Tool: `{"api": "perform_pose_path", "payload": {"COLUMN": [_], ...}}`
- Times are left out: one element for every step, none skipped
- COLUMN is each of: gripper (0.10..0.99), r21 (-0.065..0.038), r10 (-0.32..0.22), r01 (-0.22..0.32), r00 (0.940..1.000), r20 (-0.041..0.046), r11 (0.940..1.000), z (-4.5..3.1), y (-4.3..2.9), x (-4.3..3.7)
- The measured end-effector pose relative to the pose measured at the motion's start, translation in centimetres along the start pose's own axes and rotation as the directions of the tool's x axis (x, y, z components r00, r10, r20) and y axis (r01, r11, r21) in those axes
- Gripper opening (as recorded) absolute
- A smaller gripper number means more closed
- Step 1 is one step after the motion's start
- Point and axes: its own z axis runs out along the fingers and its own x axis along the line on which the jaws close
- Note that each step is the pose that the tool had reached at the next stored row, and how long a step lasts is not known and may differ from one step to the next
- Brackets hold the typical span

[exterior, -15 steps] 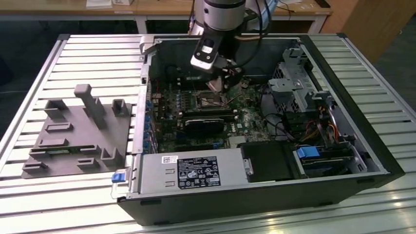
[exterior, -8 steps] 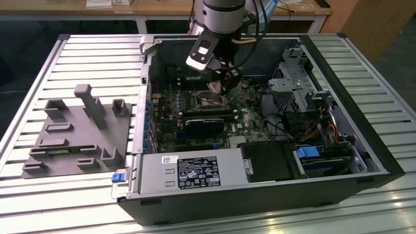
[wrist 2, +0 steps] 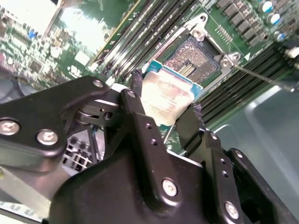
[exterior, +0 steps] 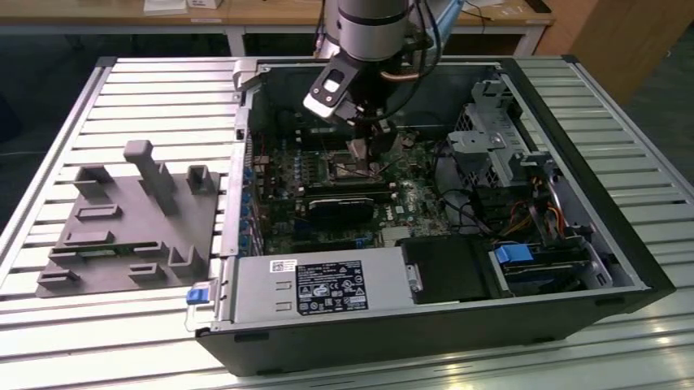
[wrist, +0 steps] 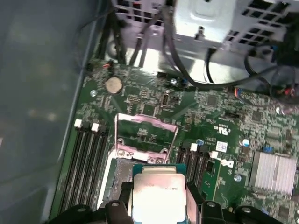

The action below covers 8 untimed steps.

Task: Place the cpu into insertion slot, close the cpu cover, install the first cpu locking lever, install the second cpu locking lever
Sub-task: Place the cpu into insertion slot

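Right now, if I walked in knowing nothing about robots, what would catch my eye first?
A robot arm dips into an open computer case on the slatted table. Its black fingers pinch the cpu close by the insertion slot, whose cpu cover stands flipped open.

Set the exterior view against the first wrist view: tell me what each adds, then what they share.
Exterior view: the grey fixture block on the slatted table, the power supply and the arm standing over the open case.
First wrist view: the cpu clamped between the jaws over the insertion slot, the cpu cover tilted open, a coin battery.
Both: the green motherboard and the metal drive cage.
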Motion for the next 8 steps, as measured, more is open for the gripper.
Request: {"api": "perform_pose_path", "payload": {"gripper": [0.537, 0.537, 0.537, 0.537, 0.537, 0.537, 0.537, 0.537], "r21": [0.0, -0.001, -0.001, -0.001, -0.002, -0.002, -0.002, -0.002], "r10": [0.018, 0.037, 0.055, 0.073, 0.09, 0.1, 0.107, 0.111], "r01": [-0.018, -0.037, -0.055, -0.073, -0.09, -0.1, -0.107, -0.111], "r00": [0.9998, 0.9993, 0.9985, 0.9973, 0.9959, 0.9949, 0.9943, 0.9937], "r20": [0.0015, 0.003, 0.0045, 0.0059, 0.0073, 0.0081, 0.0092, 0.0113], "r11": [0.9998, 0.9993, 0.9985, 0.9974, 0.9959, 0.995, 0.9943, 0.9938], "z": [0.09, 0.18, 0.26, 0.34, 0.41, 0.47, 0.52, 0.57], "y": [-0.01, -0.02, -0.02, -0.03, -0.04, -0.09, -0.13, -0.16], "x": [0.0, 0.0, -0.01, -0.01, 0.0, 0.01, 0.03, 0.05]}}
